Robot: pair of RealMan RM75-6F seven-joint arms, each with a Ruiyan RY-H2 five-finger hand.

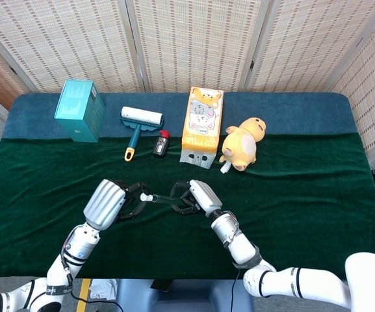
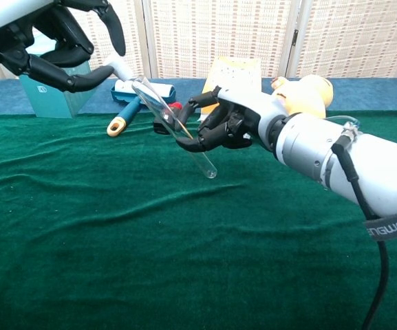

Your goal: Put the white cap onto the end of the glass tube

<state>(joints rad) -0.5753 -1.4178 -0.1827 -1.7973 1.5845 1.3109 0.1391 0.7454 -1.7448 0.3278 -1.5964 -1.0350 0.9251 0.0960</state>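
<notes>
My right hand (image 1: 193, 197) (image 2: 227, 125) holds the clear glass tube (image 2: 173, 125) (image 1: 164, 199) above the green cloth, the tube's open end pointing up and to the left. My left hand (image 1: 112, 200) (image 2: 60, 42) pinches the small white cap (image 1: 146, 196) (image 2: 122, 69) between thumb and a finger. The cap sits right at the tube's open end, touching it or nearly so. Whether the cap is seated on the tube cannot be told.
Along the back of the table (image 1: 304, 188) stand a teal box (image 1: 80, 109), a lint roller (image 1: 137, 123), a small black and red object (image 1: 161, 143), a yellow cartoon carton (image 1: 202, 125) and a yellow plush toy (image 1: 244, 143).
</notes>
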